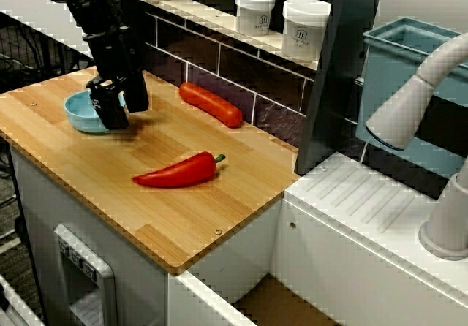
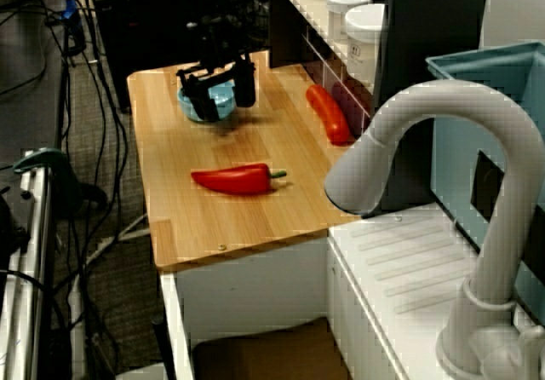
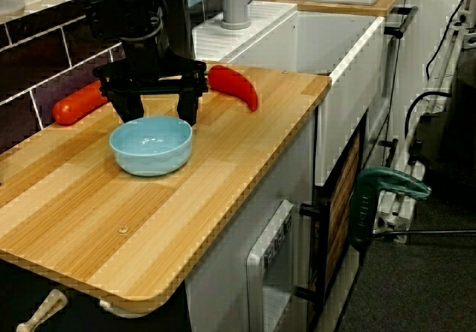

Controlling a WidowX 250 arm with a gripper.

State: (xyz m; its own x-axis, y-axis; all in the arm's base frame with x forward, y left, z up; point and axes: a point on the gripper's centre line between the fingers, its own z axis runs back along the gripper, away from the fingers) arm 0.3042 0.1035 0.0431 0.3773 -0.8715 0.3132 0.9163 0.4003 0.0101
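My black gripper point(image 1: 124, 114) hangs low over the wooden counter point(image 1: 219, 209), open and empty. Its two fingers point(image 3: 187, 107) are spread wide right beside a light blue bowl point(image 3: 151, 144). In the view from the counter's end the fingertips stand just behind the bowl's far rim; contact cannot be told. The bowl point(image 1: 79, 111) is empty. A red pepper point(image 1: 179, 171) with a green stem lies mid-counter, clear of the gripper. A long smooth red vegetable point(image 1: 212, 104) lies along the tiled back wall. In the view over the faucet the gripper point(image 2: 224, 107) partly covers the bowl point(image 2: 217, 97).
Two white lidded jars point(image 1: 305, 28) stand on the ledge above the tiles. A dark post point(image 1: 333, 70) bounds the counter on the sink side, with a white draining board point(image 1: 365, 209), a grey faucet point(image 2: 443, 133) and a blue bin point(image 1: 409, 55) beyond. Cables hang past the counter's far end.
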